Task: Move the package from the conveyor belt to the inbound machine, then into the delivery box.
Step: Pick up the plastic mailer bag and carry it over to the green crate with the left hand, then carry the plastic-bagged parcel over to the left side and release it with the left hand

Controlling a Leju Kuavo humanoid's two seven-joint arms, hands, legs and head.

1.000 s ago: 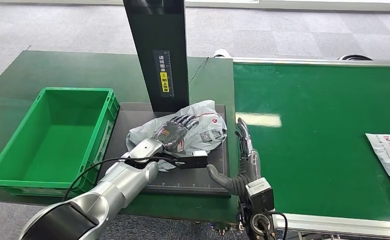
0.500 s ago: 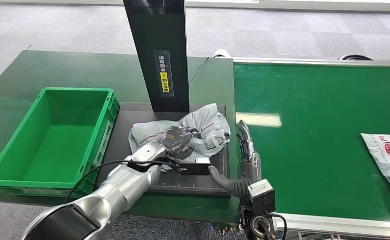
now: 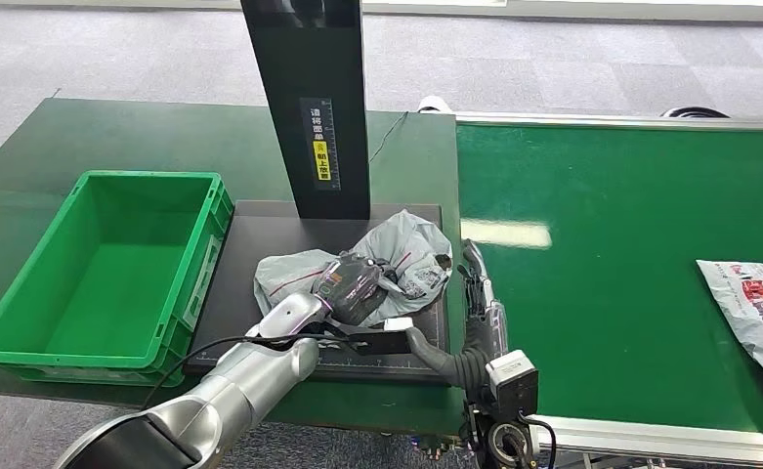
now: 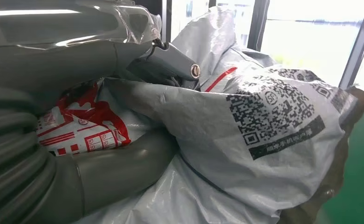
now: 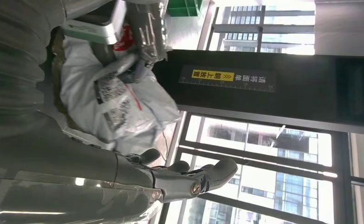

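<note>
A crumpled grey package [image 3: 402, 256] with a barcode label lies on the black platform of the inbound machine [image 3: 250, 264]. My left hand [image 3: 353, 286] grips it from above, fingers curled into the bunched plastic. The left wrist view shows the package [image 4: 264, 140] pressed between the thumb [image 4: 114, 172] and a dark finger [image 4: 170, 63]. My right hand [image 3: 477, 293] stands open by the platform's right edge, fingers straight, just beside the package. In the right wrist view the package [image 5: 119, 107] lies past the outstretched fingers [image 5: 189, 179].
An empty green delivery box [image 3: 104, 264] sits left of the platform. The machine's black post [image 3: 309, 107] rises behind the package. The green conveyor belt [image 3: 631, 264] runs to the right, carrying a second package [image 3: 753, 308] at its far right.
My left hand has curled its fingers into the package and bunched it up, pulling it slightly toward me. The second package has ridden leftward on the belt. My right hand barely moved.
</note>
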